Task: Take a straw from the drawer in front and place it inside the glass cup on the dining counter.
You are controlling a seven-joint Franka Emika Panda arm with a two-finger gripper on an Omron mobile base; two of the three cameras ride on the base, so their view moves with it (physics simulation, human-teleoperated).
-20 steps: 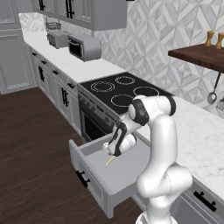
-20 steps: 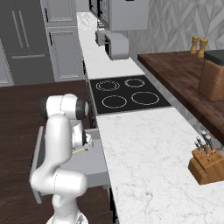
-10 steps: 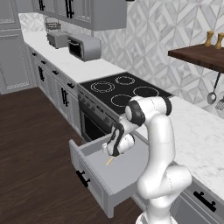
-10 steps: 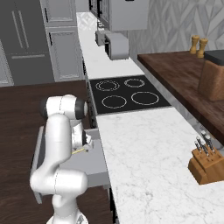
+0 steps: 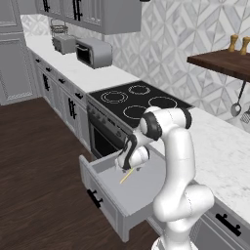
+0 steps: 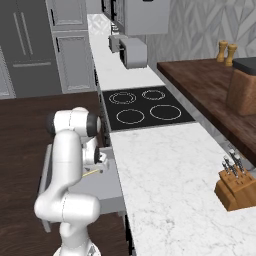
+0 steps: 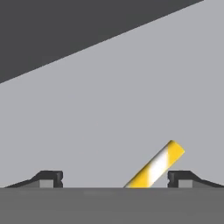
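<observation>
drawer (image 5: 128, 188) pulled open, that step done. straw (image 5: 127, 176) lies flat on drawer floor, near back edge toward stove side, not yet lifted. gripper (image 7: 115, 178) low over it, jaws spread wide, nothing held (straw end pokes up between fingertips, nearer one side). left: grasp, lift, carry to glass cup. no readable writing, no labels.
</observation>
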